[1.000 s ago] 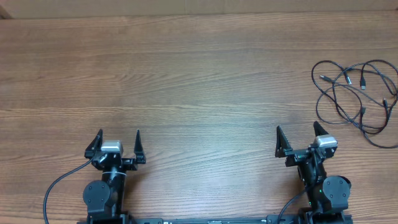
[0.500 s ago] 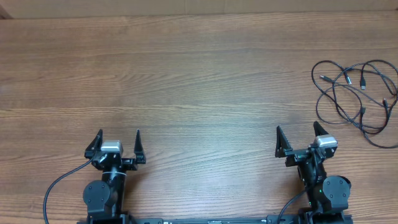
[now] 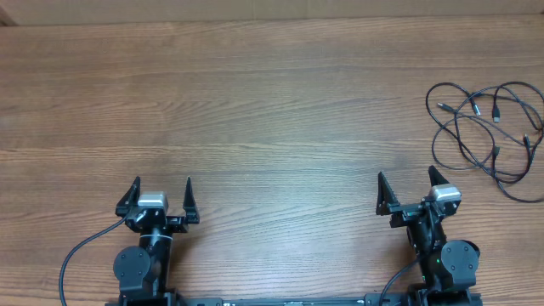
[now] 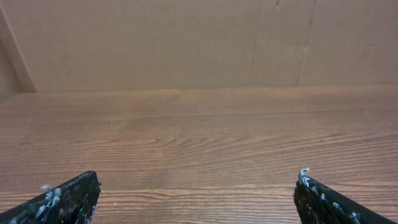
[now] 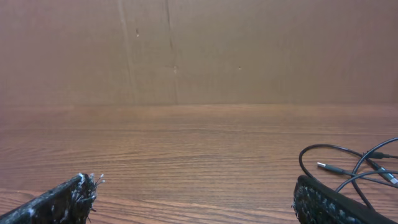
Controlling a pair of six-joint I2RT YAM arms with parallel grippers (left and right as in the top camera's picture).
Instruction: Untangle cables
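Black cables (image 3: 476, 109) tangled, cut off at right edge; left hand (image 3: 161, 181), right hand (image 3: 406, 172) both apart, empty.

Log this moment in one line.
left gripper: open, empty | right gripper: open, empty | cables: tangled, far right, untouched

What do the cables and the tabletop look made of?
The cables: thin black cords, probably plastic or rubber jacketed, lying in limp loops; plug tips glint silver, likely metal. The table: wood or wood-look laminate, visible grain, matte finish.
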